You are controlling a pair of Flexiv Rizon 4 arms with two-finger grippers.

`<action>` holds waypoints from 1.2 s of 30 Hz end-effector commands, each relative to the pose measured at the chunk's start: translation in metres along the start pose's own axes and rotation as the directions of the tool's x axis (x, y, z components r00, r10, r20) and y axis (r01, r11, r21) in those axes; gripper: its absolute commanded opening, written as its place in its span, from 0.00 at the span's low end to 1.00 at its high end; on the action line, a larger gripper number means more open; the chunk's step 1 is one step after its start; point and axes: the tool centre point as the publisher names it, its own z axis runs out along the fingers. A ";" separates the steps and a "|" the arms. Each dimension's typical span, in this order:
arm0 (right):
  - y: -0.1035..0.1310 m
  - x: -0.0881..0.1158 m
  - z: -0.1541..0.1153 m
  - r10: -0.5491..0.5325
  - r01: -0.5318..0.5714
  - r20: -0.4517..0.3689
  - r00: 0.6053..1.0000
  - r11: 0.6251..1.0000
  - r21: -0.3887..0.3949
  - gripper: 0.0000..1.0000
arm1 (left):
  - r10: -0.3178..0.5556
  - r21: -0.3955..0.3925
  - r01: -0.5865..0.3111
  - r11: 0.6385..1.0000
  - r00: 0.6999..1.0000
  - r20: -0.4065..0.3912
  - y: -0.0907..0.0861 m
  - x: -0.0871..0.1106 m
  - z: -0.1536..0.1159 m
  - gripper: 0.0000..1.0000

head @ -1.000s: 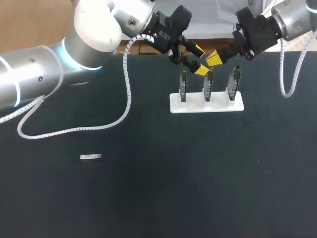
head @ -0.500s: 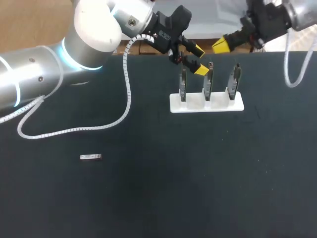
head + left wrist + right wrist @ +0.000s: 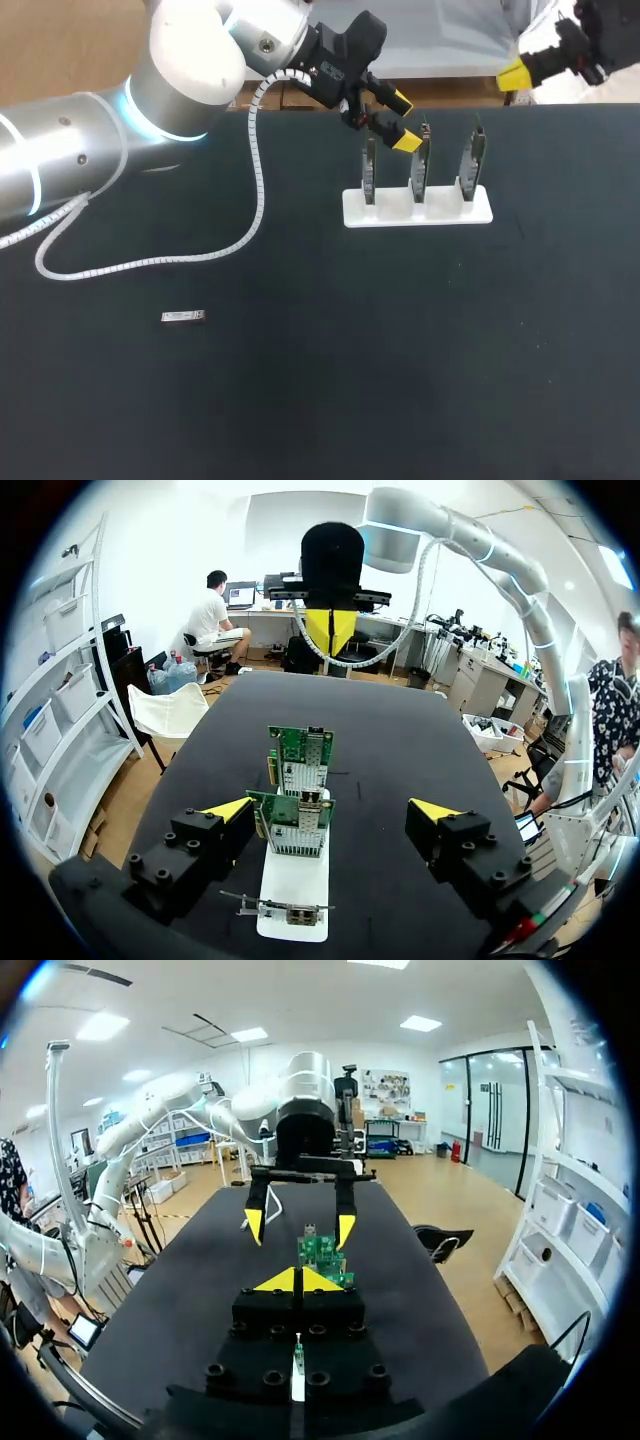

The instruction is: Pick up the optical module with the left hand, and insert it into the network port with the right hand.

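The stand [image 3: 417,208] sits on the table [image 3: 330,400] in the upper middle of the frame, a little right of centre. Three boards stand upright in it in a row: left board [image 3: 370,172], middle board [image 3: 419,168], right board [image 3: 471,162]. My left gripper [image 3: 403,122] hangs by the tops of the left and middle boards. My right gripper [image 3: 514,75] is in the upper right corner, apart from the stand. The optical module [image 3: 184,317] lies on the table at the left of the frame, below the middle, well apart from the stand.

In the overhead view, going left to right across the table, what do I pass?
Small metal module → white stand holding three circuit cards → right claw.
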 end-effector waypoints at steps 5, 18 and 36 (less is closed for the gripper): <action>-0.001 0.020 -0.010 0.007 -0.007 0.003 1.000 1.000 -0.019 0.00 | 0.000 0.004 0.000 1.000 1.000 -0.004 0.002 -0.001 0.000 1.00; -0.010 0.033 -0.006 0.005 -0.005 0.001 1.000 0.996 -0.088 0.00 | 0.000 0.004 0.000 1.000 1.000 -0.004 0.002 -0.001 0.000 1.00; -0.011 0.044 0.005 0.013 -0.015 -0.033 0.999 0.998 -0.053 0.00 | 0.000 0.004 0.000 1.000 1.000 -0.004 0.002 -0.001 0.000 1.00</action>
